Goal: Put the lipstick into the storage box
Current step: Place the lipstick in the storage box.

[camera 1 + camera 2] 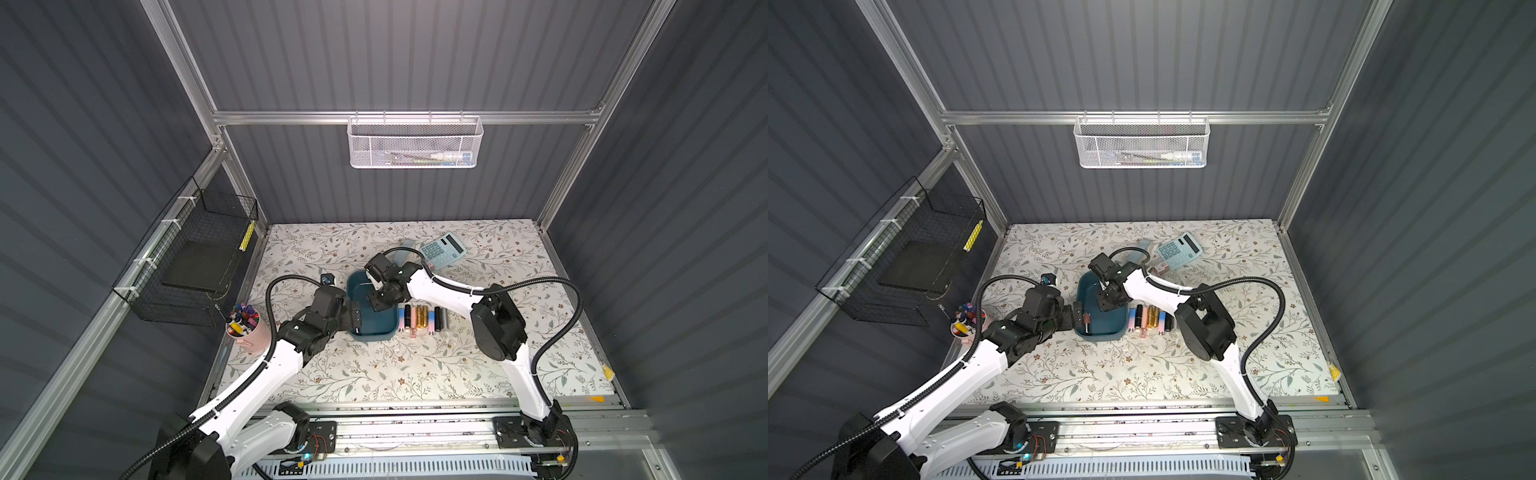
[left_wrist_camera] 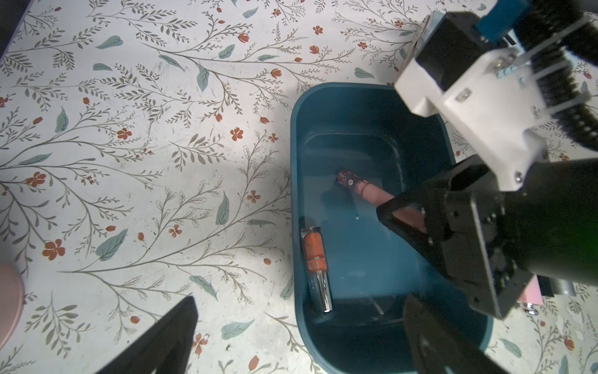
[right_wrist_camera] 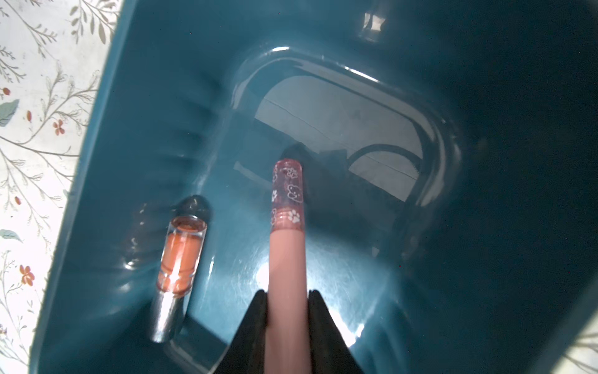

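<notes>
The right gripper (image 3: pixel 286 293) is closed narrowly on the pink lipstick (image 3: pixel 287 246), which is tilted tip-down inside the storage box (image 3: pixel 145 97); floor contact cannot be told. The left gripper (image 2: pixel 301 299) stands wide open, empty, at the box's left wall. Hazards: any descent may jam the tip and shove the box; a tilted release may roll it against the orange lipstick (image 3: pixel 182 255) by the left wall.

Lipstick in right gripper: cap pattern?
White paw prints and cartoon faces on translucent red lipstick cap; right wrist view.

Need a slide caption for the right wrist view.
Right hand holds a pink lipstick inside the teal storage box, beside an orange lipstick.
</notes>
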